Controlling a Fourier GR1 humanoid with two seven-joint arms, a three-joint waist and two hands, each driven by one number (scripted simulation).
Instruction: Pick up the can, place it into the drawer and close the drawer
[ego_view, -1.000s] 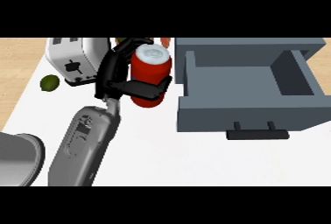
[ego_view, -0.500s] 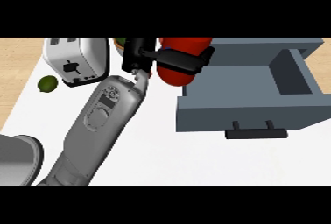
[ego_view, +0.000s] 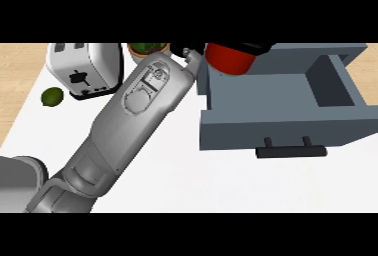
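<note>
The red can (ego_view: 229, 60) hangs at the top of the head view, over the left rear corner of the open grey drawer (ego_view: 336, 122). My left hand (ego_view: 252, 46) is shut on it, black fingers curled across the can's upper side, and most of the hand is cut off by the top edge of the view. The long grey left forearm (ego_view: 140, 105) stretches up from the lower left to the can. The drawer's inside shows nothing in it, and its black handle (ego_view: 290, 151) faces me. My right hand does not show.
A white toaster (ego_view: 83, 67) stands at the back left, with a green lime (ego_view: 52, 96) on the counter beside it. A green and brown round thing (ego_view: 148, 48) sits behind the forearm. The white counter (ego_view: 221, 185) ends on wood at the left.
My left arm has stretched up and to the right, carrying the can from beside the drawer's left wall to above its left rear corner. The drawer has stayed open.
</note>
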